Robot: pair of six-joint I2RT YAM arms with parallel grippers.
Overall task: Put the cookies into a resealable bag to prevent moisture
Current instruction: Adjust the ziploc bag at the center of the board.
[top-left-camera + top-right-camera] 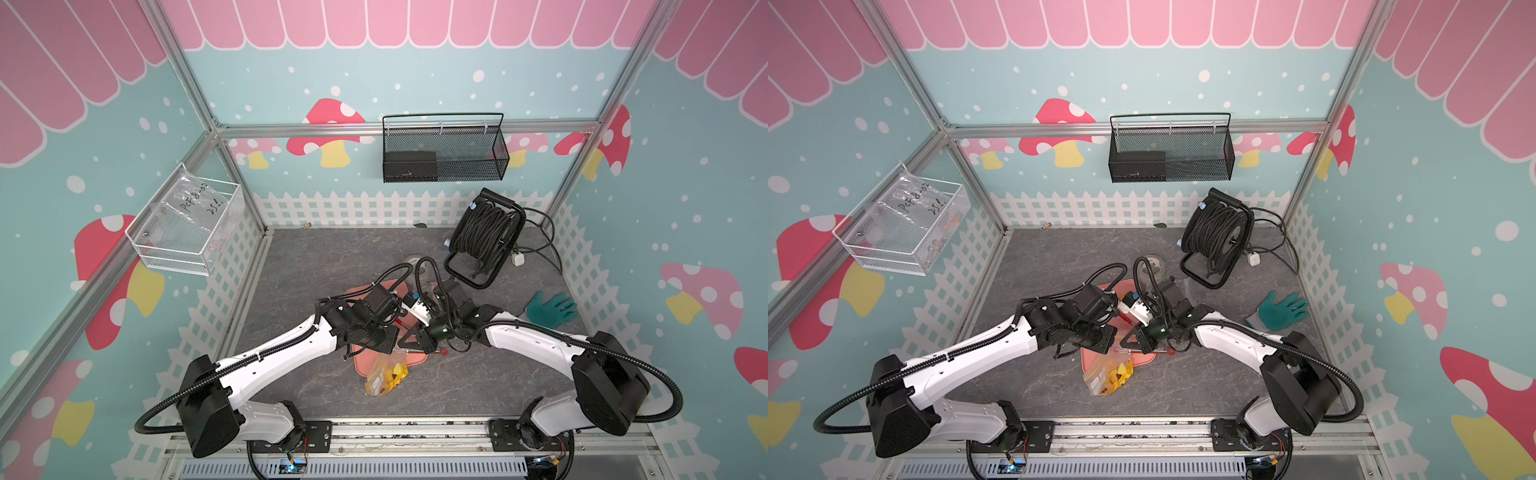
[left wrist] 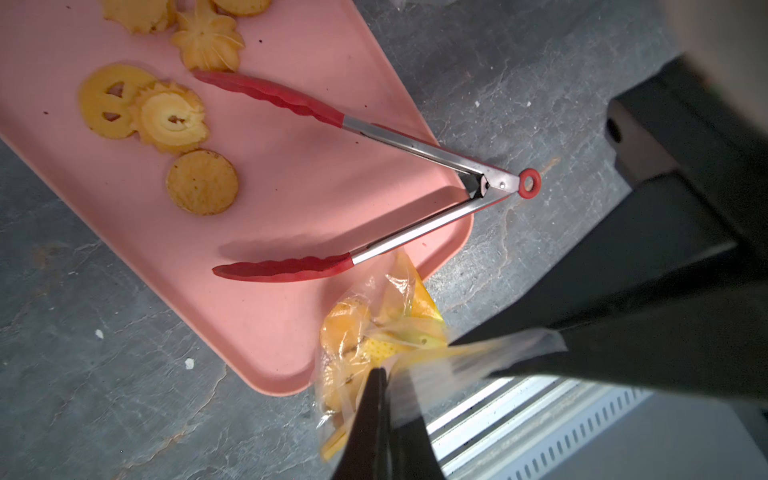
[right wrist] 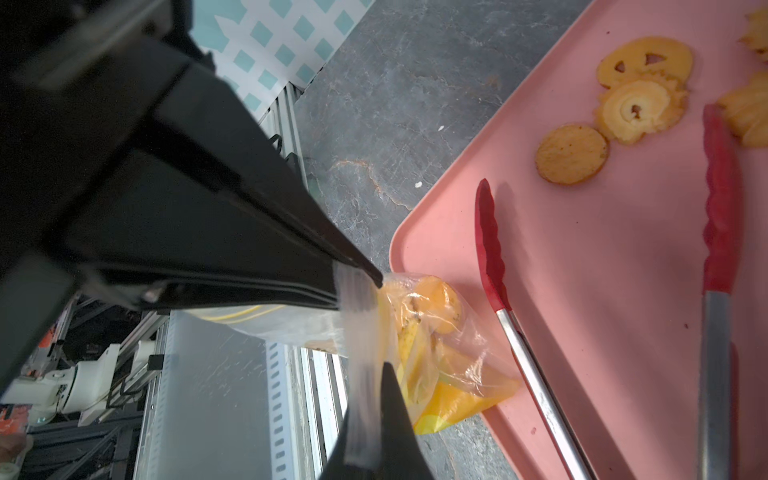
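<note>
Since a zip seal closes only when it is drawn taut and pressed along its length, the left gripper (image 2: 380, 376) is clamped fully closed partway along the zip strip (image 3: 358, 324) of the resealable bag (image 2: 365, 332), with nothing but thin plastic between its jaws. The strip stretches straight across to the right gripper (image 3: 384, 370), which is likewise pinched fully closed on it, so the two hold only a short stretch of the mouth between them. From that held edge the bag's long axis runs away from the tray and toward the robot's base, mouth uppermost and bottom corner trailing. Whether the bottom rests on the grey tabletop (image 2: 104, 374) cannot be told. Several cookies (image 3: 436, 303) are bunched inside the bag, low down and clear of the seal. Others lie flat and loose on the pink tray (image 2: 291, 311) just beside it; being mostly round, they have no real long axis. Further right, the tongs (image 2: 415, 149) lie on the tray, sprung wide open and gripping nothing. Their red tips point toward the loose cookies and their hinge ring hangs over the tray's edge, probably parked there to free both grippers for the bag.
</note>
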